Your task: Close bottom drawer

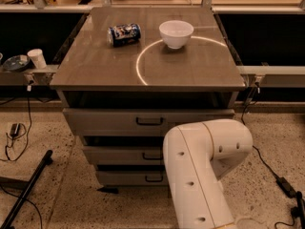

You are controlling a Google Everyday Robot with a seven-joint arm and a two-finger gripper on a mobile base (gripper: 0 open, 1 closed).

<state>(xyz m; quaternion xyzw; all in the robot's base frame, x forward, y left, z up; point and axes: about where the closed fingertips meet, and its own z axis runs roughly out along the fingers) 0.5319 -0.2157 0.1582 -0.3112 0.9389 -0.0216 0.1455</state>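
Bottom drawer [131,178] lowest in cabinet [71,104], black bar handle on front, dark gap above; right end hidden behind white robot arm [200,175]. End effector out of view; cannot tell its opening or hold. Surface [190,68]: soda can [124,34] lying near back-left corner, white bowl [176,33] toward back edge.

On the cabinet top [200,73], the can [124,34] lies left of the bowl [176,33]. Beneath, the bottom drawer [128,178] sits lowest of three. The arm [205,166] stands near right, before the drawers; the gripper is hidden from view.
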